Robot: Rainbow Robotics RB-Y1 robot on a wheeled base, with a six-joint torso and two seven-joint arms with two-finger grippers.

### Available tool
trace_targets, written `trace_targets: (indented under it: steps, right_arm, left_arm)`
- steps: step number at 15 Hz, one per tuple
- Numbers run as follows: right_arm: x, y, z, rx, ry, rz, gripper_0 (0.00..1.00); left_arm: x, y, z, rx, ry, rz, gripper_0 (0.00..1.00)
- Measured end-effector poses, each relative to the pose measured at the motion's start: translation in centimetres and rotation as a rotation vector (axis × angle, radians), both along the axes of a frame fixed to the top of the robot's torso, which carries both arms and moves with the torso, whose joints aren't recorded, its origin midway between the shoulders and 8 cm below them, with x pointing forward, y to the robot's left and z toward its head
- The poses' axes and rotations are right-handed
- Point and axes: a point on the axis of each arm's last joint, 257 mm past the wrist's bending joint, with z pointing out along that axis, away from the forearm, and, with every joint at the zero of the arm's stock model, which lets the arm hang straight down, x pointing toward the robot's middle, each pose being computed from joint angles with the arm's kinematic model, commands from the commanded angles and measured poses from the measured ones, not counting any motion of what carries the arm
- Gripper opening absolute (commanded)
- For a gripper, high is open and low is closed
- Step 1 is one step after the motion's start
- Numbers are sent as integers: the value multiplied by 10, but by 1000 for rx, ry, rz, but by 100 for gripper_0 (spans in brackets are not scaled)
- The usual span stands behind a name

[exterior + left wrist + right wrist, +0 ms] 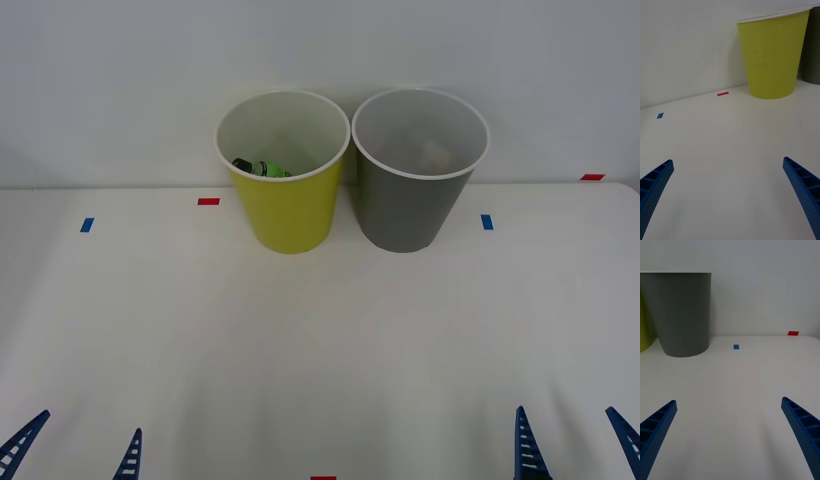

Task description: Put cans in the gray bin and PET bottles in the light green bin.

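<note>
Bottle (268,168) lies inside the light green bin (288,215), which touches the gray bin (408,210); I hold the left gripper (78,450) and right gripper (575,442) near me, fingers spread apart, empty.

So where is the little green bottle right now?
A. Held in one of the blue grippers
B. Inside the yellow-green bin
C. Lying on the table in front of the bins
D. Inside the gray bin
B. The front view shows the little green bottle lying down inside the yellow-green bin, black cap peeking over the rim, while both grippers sit open and empty.
</note>
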Motion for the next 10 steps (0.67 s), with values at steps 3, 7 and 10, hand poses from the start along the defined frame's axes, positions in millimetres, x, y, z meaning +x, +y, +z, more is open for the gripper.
trace_targets:
  steps: [3, 7, 10]
  right_arm:
    - [0, 0, 0, 0, 0, 0, 96]
    - [0, 0, 0, 0, 0, 0, 96]
    - [0, 0, 0, 0, 0, 0, 97]
  left_arm:
    - [0, 0, 0, 0, 0, 0, 100]
    - [0, 0, 0, 0, 0, 0, 100]
    - [0, 0, 0, 0, 0, 0, 100]
